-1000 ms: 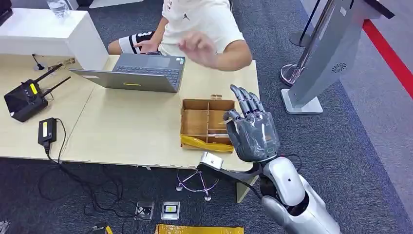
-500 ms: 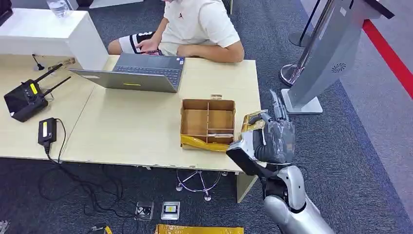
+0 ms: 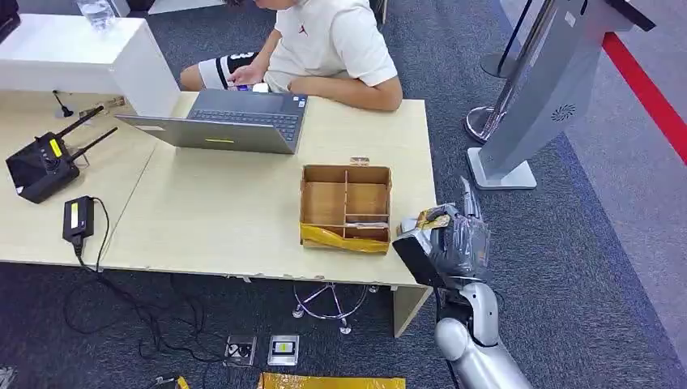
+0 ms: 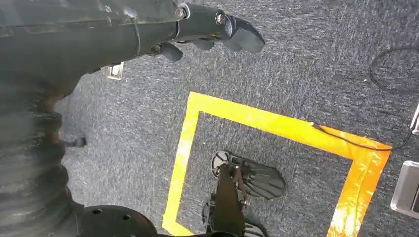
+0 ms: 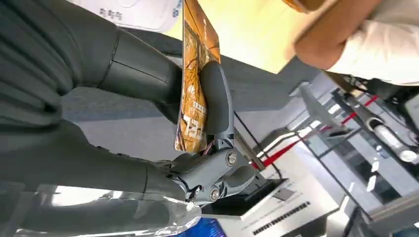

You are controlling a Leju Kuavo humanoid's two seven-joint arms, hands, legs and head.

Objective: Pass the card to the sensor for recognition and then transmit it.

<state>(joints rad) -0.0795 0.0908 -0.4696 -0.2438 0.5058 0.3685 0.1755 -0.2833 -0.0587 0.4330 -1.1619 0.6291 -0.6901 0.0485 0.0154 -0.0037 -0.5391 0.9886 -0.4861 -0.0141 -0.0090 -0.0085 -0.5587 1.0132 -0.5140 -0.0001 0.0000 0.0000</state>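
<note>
Right robot hand (image 3: 454, 239) raised just off the worktop's (image 3: 227, 211) right edge, beside the box (image 3: 346, 207). Fingers closed on the card (image 5: 195, 84), an orange printed one, pinched flat between thumb and fingers (image 5: 215, 98); in the head view seen as a yellow-orange sliver (image 3: 429, 219) atop the hand. Card held upright on edge in the wrist view, well short of the grey kiosk (image 3: 551, 89) standing on the carpet to the right.

Left robot hand (image 4: 217, 29) hung low over the carpet (image 4: 296, 64), fingers extended and apart, nothing in them. Below it, a square of yellow tape (image 4: 267, 123) on the floor.

On the worktop: cardboard box with dividers, yellow tape along its front; open laptop (image 3: 223, 121) farther back; black radio unit with antennas (image 3: 44, 166) at the left, a small black charger (image 3: 78, 217) near it with a cable trailing over the edge. Person in a white shirt (image 3: 332, 40) seated at the far side, forearm resting on the worktop behind the laptop. White block (image 3: 81, 53) at the back left.
</note>
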